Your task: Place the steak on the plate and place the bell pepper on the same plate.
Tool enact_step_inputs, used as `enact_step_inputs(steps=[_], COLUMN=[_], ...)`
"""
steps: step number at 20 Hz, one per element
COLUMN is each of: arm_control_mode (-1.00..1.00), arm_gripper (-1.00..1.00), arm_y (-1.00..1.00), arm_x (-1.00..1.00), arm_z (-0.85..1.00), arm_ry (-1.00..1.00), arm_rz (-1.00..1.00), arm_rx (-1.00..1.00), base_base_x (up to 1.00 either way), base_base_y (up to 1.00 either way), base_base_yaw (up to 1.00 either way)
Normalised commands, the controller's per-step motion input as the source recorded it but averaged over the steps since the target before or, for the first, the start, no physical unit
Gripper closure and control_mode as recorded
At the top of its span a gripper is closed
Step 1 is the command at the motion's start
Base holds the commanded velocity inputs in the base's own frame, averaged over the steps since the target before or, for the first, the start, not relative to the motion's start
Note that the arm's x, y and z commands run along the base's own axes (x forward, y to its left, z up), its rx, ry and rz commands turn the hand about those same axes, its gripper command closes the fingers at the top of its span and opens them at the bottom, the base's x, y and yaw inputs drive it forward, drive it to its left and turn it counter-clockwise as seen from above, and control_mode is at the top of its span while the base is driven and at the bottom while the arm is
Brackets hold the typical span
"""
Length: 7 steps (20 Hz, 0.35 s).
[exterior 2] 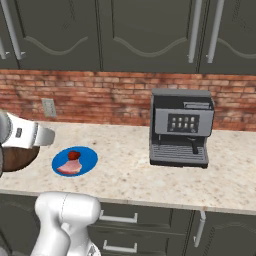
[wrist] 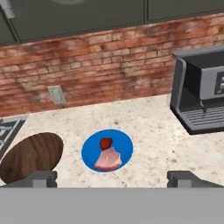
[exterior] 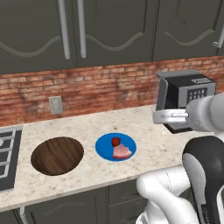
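Note:
The blue plate [exterior: 104, 146] [exterior 2: 87, 157] [wrist: 124, 144] lies on the counter. The pale pink steak [exterior: 122, 152] [exterior 2: 68, 168] [wrist: 107, 160] rests on its near half. Just behind the steak, also on the plate, sits the small red bell pepper [exterior: 116, 141] [exterior 2: 73, 155] [wrist: 106, 143]. My gripper [exterior: 164, 117] [exterior 2: 46, 136] [wrist: 113, 178] hangs in the air, well above the counter and short of the plate. It is open, with nothing between its widely spread fingertips [wrist: 41, 178].
A dark round wooden board [exterior: 57, 155] [wrist: 30, 155] lies left of the plate, and a stove edge [exterior: 6, 157] lies further left. A coffee machine [exterior: 186, 98] [exterior 2: 180, 135] stands at the right against the brick wall. Dark cabinets hang above.

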Motion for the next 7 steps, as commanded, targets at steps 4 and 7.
enact_step_inputs(steps=[4, 7], arm_control_mode=[-1.0, -1.0], arm_gripper=[-1.0, -1.0], arm_y=[0.0, 0.13], arm_x=[-0.48, -0.07], arm_z=[0.01, 0.08], arm_ry=[-0.17, 0.01], arm_rz=[0.0, 0.0], arm_rx=[0.01, 0.0], base_base_x=[0.0, 0.0], base_base_y=[0.0, 0.0], base_base_yaw=[0.0, 0.0])
